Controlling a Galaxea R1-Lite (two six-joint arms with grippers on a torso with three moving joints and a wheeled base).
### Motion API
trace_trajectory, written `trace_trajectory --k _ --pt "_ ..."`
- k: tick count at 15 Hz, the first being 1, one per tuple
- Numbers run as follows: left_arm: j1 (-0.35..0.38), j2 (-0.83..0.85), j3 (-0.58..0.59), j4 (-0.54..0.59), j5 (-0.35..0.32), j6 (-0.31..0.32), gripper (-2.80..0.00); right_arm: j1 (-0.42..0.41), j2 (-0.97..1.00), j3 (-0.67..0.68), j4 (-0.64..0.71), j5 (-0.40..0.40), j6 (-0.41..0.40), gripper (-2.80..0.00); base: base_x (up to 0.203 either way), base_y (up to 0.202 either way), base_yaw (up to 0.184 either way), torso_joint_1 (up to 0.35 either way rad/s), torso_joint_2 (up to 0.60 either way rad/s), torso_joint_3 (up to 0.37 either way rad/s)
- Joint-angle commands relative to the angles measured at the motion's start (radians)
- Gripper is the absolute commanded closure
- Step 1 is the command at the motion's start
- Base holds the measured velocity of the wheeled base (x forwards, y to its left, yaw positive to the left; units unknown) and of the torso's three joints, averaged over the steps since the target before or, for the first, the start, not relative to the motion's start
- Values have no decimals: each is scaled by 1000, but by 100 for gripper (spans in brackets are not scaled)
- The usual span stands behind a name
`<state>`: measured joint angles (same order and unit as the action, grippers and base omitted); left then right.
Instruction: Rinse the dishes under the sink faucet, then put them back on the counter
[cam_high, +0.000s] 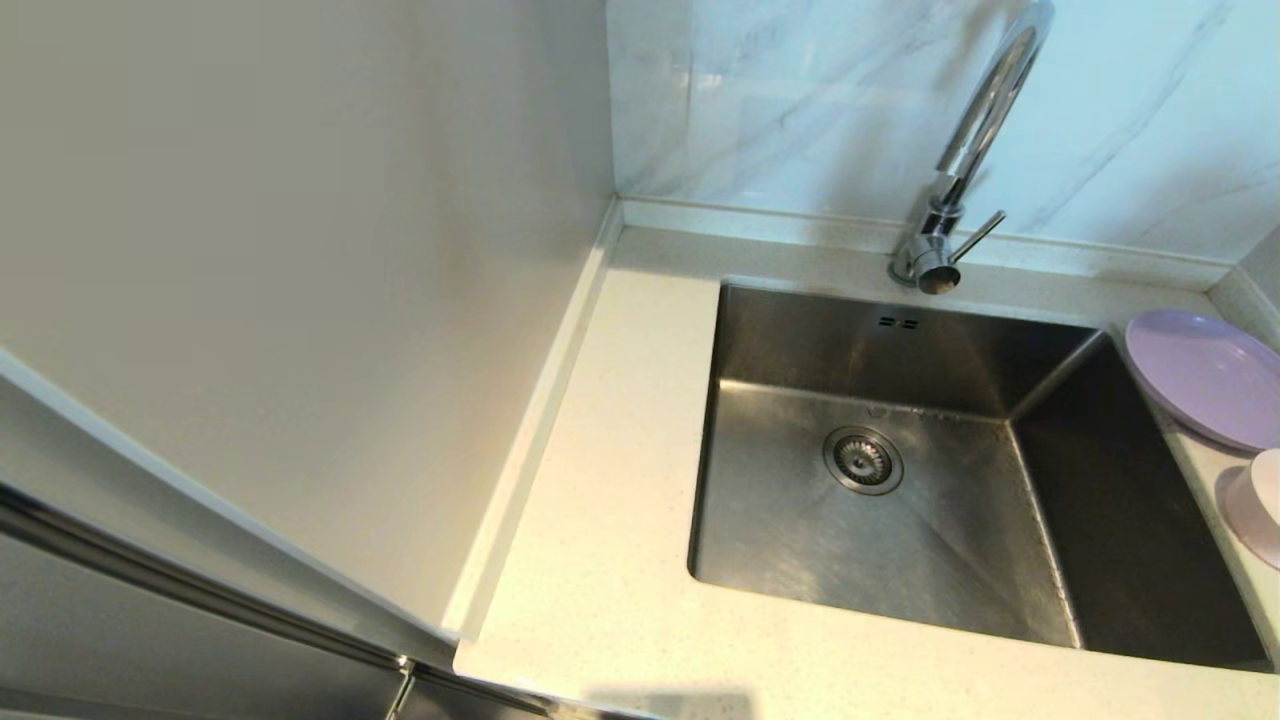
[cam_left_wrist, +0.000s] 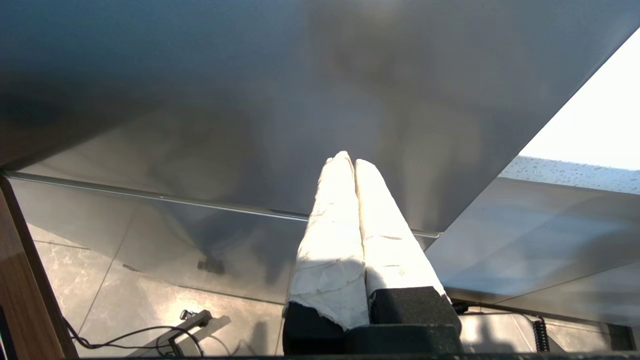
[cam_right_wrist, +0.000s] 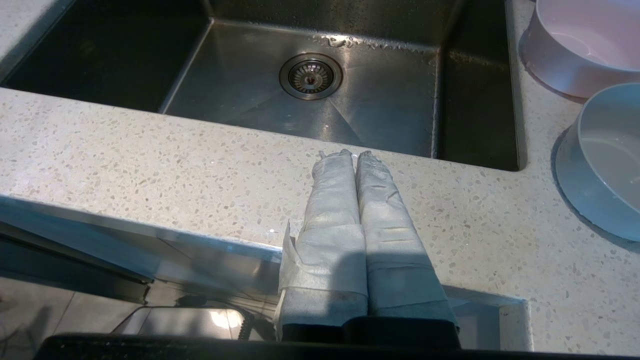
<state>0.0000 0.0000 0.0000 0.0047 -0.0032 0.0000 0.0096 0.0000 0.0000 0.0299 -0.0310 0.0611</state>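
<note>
- The sink is sitting empty in the centre-right of the head view, its strainer drain lying in the middle of the basin floor.
- The faucet is rising at the upper right, its spout arching over the basin's back edge.
- The lilac plate is resting on the counter at the right edge of the frame, with the pink bowl standing just below it.
- The right gripper is hovering over the counter's front strip, its taped fingers pressed together and holding nothing; a grey-blue bowl is sitting at the right of that view.
- The left gripper is parked higher than the counter beside a grey panel, fingers closed together, empty.
</note>
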Motion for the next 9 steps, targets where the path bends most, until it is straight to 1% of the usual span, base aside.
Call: trace_trajectory --k 1,9 --pt "0 0 0 0 -1 0 0 1 2 8 1 0 0 0 0 0 0 0 0 0" --pt "0 0 0 0 0 0 0 1 2 8 -1 0 2 0 0 0 0 0 0 0"
